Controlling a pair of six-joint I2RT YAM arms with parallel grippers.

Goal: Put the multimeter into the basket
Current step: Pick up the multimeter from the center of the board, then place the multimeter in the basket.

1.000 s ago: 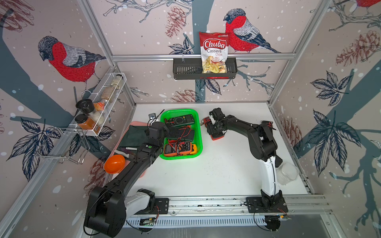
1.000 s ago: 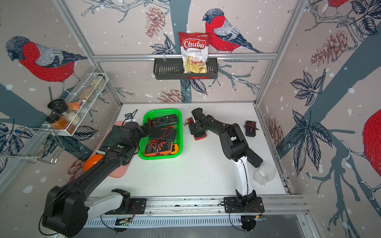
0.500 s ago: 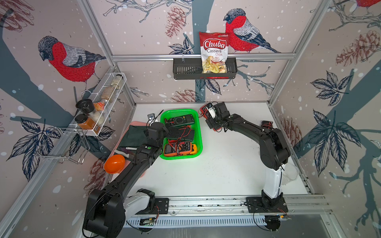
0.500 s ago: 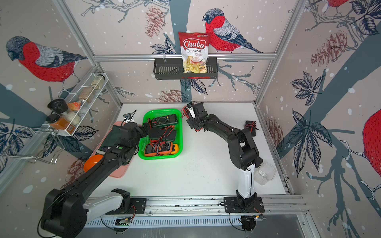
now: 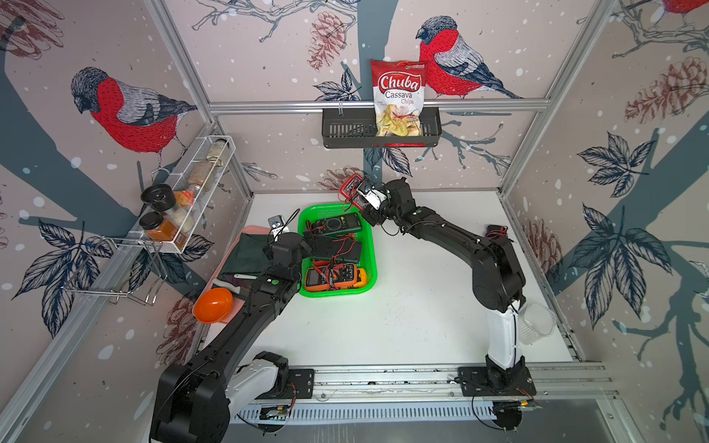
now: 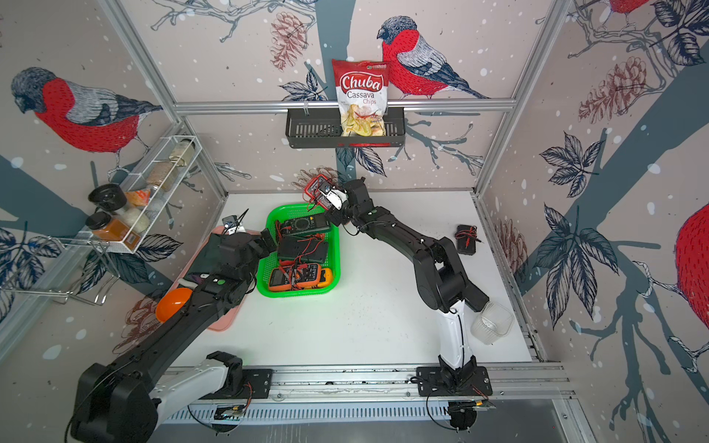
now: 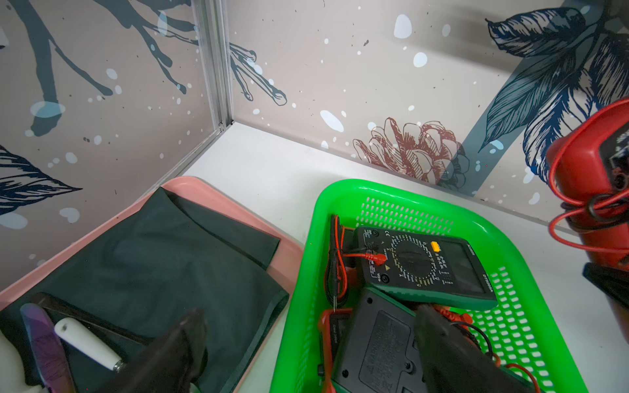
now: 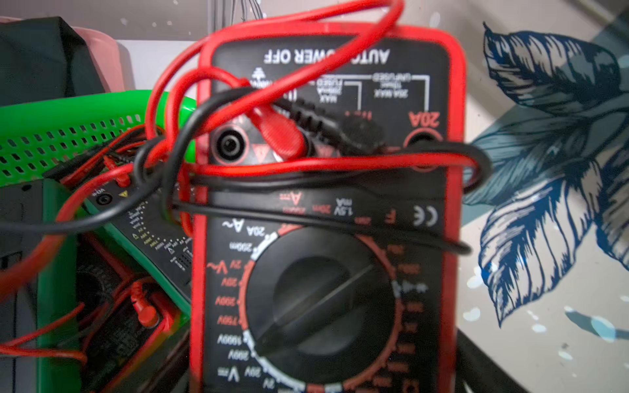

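Note:
A red multimeter [image 5: 353, 188] [image 6: 316, 186] wrapped in red and black leads hangs in the air by the far right corner of the green basket [image 5: 337, 293] [image 6: 295, 293]. My right gripper [image 5: 362, 193] [image 6: 326, 193] is shut on it. In the right wrist view the red multimeter [image 8: 326, 204] fills the frame and hides the jaws, with the basket [image 8: 51, 112] beside it. Several other multimeters lie in the basket [image 7: 313, 272]. My left gripper [image 7: 309, 340] [image 5: 297, 237] is open and empty, held above the basket's left rim.
A pink tray [image 5: 230, 264] left of the basket holds a dark cloth, a white-handled tool and an orange bowl [image 5: 213, 305]. A black meter [image 6: 466, 239] lies near the right wall. A clear tub [image 5: 535, 322] stands by the right arm's base. Shelves hang on the walls.
My right arm has lifted the red multimeter off the table to the right of the basket and carried it up and back to the basket's far right corner. The left arm has hardly moved.

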